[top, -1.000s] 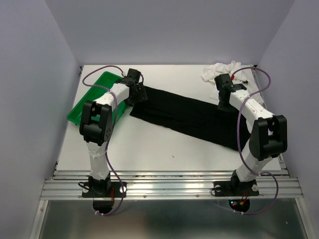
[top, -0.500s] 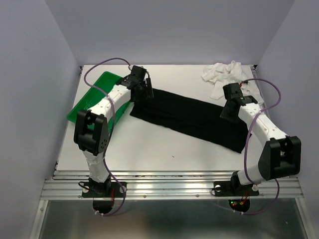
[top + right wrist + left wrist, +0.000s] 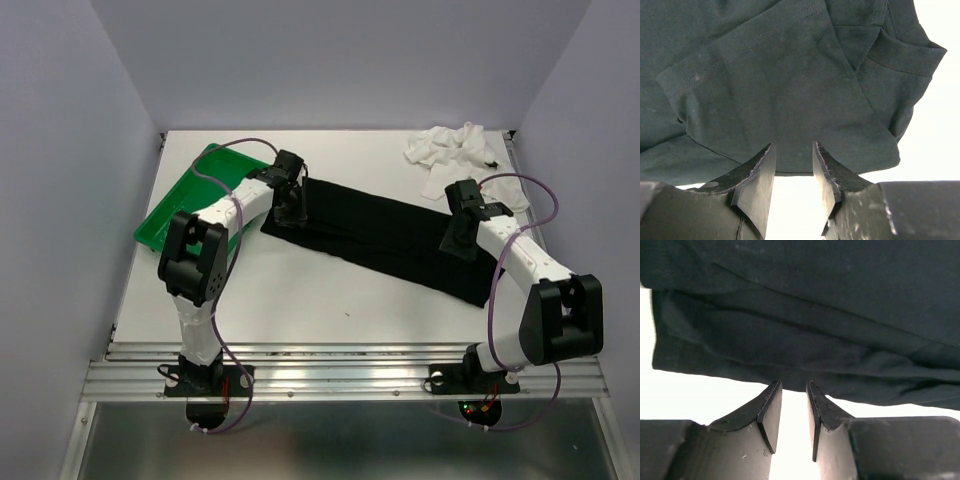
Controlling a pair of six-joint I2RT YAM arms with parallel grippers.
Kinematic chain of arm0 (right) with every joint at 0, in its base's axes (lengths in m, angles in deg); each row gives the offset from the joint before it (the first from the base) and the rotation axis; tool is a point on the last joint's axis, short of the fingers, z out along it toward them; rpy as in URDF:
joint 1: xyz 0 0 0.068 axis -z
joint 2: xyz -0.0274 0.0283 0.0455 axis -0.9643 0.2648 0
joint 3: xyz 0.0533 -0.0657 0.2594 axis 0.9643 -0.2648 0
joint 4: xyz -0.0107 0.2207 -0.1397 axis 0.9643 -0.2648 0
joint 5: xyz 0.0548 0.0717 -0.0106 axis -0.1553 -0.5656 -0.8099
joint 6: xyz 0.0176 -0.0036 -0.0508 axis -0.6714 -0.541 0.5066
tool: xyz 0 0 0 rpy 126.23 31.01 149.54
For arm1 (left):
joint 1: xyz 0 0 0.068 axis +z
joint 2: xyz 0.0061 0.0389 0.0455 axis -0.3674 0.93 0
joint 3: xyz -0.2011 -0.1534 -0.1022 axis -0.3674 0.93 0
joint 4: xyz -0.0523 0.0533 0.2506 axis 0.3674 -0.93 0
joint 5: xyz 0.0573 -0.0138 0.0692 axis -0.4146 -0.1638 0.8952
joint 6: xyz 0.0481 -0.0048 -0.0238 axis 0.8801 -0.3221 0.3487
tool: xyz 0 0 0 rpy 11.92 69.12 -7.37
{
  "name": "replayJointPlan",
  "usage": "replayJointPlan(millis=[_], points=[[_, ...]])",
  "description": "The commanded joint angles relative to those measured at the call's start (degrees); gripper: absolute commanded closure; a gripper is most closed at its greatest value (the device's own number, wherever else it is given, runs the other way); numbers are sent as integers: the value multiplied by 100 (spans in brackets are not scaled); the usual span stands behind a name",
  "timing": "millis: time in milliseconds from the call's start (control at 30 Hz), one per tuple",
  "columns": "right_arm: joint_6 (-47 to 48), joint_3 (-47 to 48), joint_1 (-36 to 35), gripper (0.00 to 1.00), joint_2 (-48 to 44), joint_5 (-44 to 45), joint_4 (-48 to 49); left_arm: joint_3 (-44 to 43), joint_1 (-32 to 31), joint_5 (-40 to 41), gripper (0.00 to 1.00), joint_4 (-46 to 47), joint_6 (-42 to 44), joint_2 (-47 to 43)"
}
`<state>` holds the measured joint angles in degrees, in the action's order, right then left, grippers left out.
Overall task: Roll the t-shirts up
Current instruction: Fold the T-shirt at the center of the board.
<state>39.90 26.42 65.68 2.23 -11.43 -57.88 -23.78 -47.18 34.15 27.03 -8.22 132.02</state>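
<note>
The black t-shirt lies folded into a long strip, running diagonally from left of centre to the near right. My left gripper is down at its left end. In the left wrist view the left gripper has its tips at the edge of the black t-shirt, the jaws narrowly open with bare table between them. My right gripper hovers above the strip's right end. Its wrist view shows the right gripper open, tips over the edge of the sleeve. The white t-shirt lies crumpled at the back right.
A green tray stands at the left edge of the white table, just behind the left arm. The walls of the enclosure close in the back and both sides. A metal rail runs along the near edge.
The left gripper moved right and down onto the shirt's left end and its jaws narrowed. The right arm swung from the back toward the near side, above the shirt's right end.
</note>
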Motion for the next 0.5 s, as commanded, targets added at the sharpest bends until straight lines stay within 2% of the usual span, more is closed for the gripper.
replayJointPlan(millis=[0, 200, 300, 467], points=[[25, 168, 175, 59, 61, 83, 121, -367, 23, -186, 63, -2, 152, 463], [262, 326, 651, 59, 369, -65, 359, -1411, 49, 77, 64, -133, 188, 1307], [341, 580, 870, 55, 851, -109, 455, -1922, 84, 270, 64, -291, 135, 1554], [447, 932, 1064, 54, 1405, -83, 613, -2074, 102, 614, 64, -107, 3, 1319]])
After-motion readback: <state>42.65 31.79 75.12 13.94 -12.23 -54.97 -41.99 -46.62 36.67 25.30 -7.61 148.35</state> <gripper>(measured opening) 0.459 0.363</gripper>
